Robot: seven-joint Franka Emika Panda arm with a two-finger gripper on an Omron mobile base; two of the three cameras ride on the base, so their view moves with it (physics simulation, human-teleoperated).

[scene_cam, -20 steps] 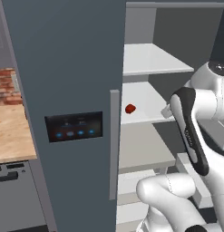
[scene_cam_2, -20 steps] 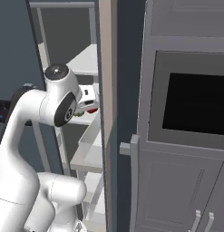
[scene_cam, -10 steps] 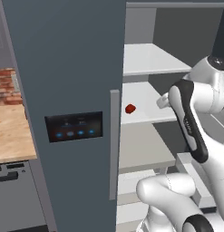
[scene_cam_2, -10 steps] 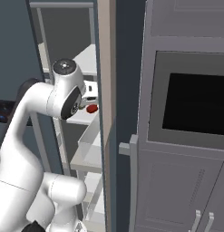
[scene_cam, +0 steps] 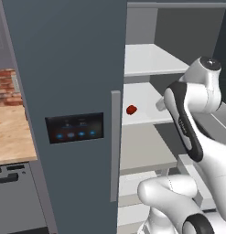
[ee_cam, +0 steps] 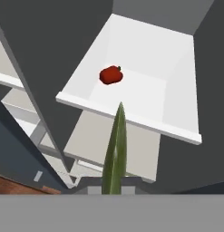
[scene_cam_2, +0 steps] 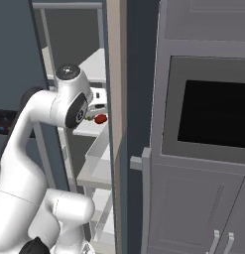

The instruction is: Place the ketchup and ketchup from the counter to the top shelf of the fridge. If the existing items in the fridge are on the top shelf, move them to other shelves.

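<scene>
Hand view shows the gripper (ee_cam: 114, 181) clamped on a slim green vegetable (ee_cam: 115, 149), above a fridge shelf (ee_cam: 131, 118) holding the red lump (ee_cam: 110, 74). Likely it is being relocated to free the top shelf (scene_cam: 151, 61); no ketchup bottles visible

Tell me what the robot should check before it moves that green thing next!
1. Fridge door open: ok.
2. Gripper shut on the green thing: ok.
3. Red lump off the upper shelf: ok, it lies on the shelf below.
4. Bare room beside the red lump on that shelf: ok.
5. Green thing above a shelf to set down on: cannot tell, it hangs near the front edge.
6. Where the ketchup bottles are: cannot tell.
</scene>
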